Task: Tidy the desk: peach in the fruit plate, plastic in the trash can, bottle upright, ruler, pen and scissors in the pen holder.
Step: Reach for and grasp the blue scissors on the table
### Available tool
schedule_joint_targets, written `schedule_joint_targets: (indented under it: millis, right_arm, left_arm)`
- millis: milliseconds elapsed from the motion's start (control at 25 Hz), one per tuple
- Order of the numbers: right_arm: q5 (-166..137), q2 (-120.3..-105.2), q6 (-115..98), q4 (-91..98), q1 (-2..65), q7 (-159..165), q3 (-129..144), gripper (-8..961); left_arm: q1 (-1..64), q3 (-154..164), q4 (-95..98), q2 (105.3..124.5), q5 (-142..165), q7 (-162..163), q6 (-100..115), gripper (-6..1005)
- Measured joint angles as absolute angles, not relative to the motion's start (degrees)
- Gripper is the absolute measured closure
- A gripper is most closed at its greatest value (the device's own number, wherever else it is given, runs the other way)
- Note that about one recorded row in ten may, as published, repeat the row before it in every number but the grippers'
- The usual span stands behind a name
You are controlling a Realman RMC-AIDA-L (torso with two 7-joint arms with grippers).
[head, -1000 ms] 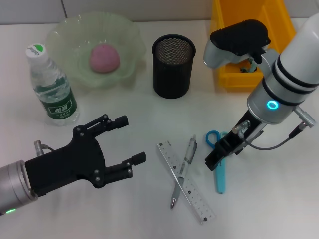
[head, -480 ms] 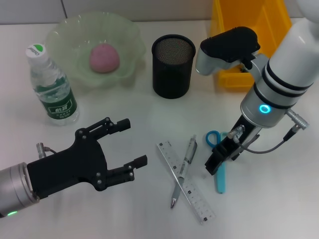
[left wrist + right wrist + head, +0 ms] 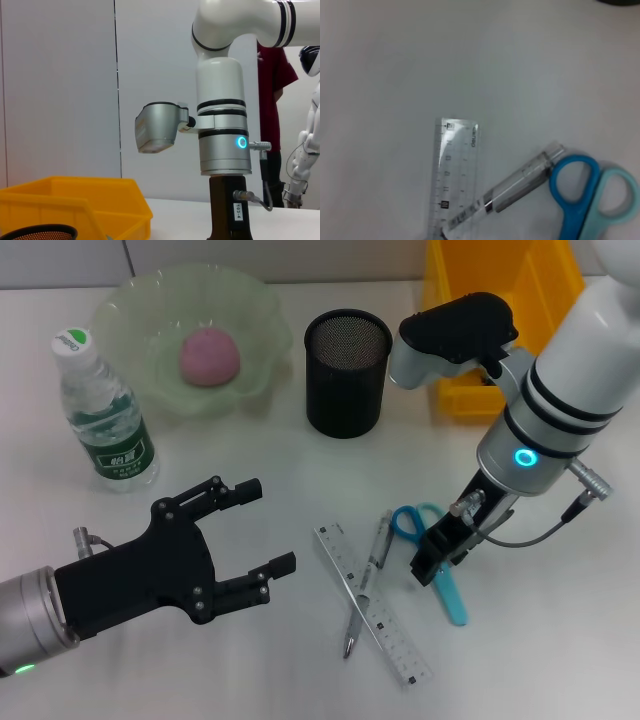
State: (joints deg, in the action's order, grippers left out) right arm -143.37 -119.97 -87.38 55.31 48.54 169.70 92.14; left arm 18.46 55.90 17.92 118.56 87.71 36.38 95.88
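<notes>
- Left to right, starting at the bottle point(image 3: 104, 412): it stands upright with its cap on at the far left, beside the plate point(image 3: 250, 340), and the peach point(image 3: 209, 356) sits inside the plate. Both items look done.
- Left gripper point(image 3: 255, 528) hovers well above the desk at front left, fingers spread apart, holding nothing. It is near the ruler's end; a low sweep to the right could scatter the pile.
- Ruler point(image 3: 371, 605) lies flat with the pen point(image 3: 366, 583) crossed over it. Risk: lifting either one drags the other, since they touch.
- Holder point(image 3: 346, 372) stands behind the pile, mouth empty and unobstructed in the head view.
- Scissors point(image 3: 430, 550) lie with the handle loops touching the pen's top end, as the right wrist view shows. Risk: pulling the scissors may nudge the pen and ruler.
- Right gripper point(image 3: 437, 555) is down on the scissors at mid-length. Whether its fingers are clamped on them or apart, I cannot tell. A loose hold would let the scissors pivot or drop on the lift to the holder.
- Bin point(image 3: 500, 310) sits at far right, behind the right arm. No plastic waste is visible on the desk.
</notes>
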Motion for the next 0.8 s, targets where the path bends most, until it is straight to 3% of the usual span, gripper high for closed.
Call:
schedule_joint_targets:
  millis: [400, 800]
  right_arm:
    - [-143.6, -119.97, -87.6, 54.2, 49.4, 169.6, 94.2, 466]
    - [-143.7, -119.97, -87.1, 53.5, 49.6, 169.6, 93.9, 692]
  left_arm:
    - [18.5, 56.2, 17.9, 118.56, 87.7, 36.4, 96.0, 197]
    - [18.8, 56.4, 17.9, 118.56, 87.7, 36.4, 95.9, 197]
